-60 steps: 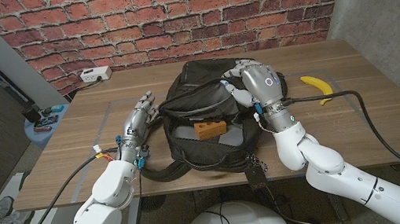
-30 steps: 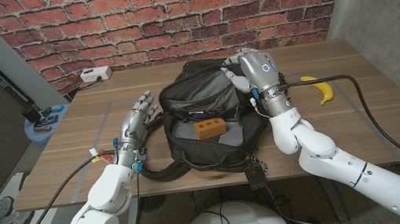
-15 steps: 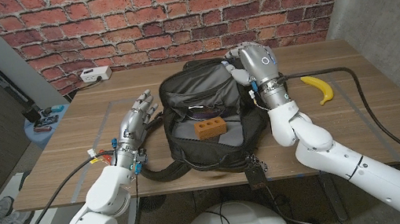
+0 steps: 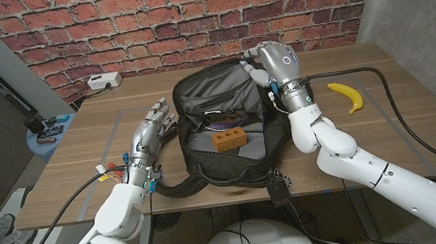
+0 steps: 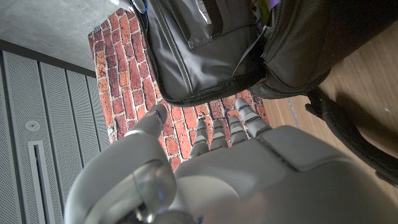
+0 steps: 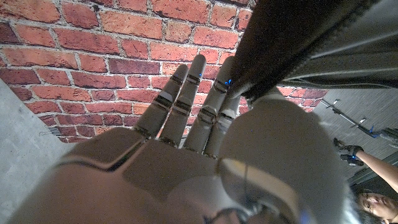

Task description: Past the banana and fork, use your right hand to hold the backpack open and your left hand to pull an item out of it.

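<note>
My right hand (image 4: 272, 64) is gripping the black fabric backpack's (image 4: 222, 121) raised rim, while my left hand (image 4: 150, 130) is waiting beside it, fingers spread and empty.

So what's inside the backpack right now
Inside the open backpack an orange-brown block lies on the grey lining, with something dark and glinting behind it. The pack's walls hide anything deeper.

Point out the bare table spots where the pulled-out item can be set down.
Bare wood lies left of the backpack, beyond the left hand, toward the white power strip. Another patch lies on the near right, in front of the banana, though a black cable crosses it. The middle is crowded by the backpack and the right hand.
</note>
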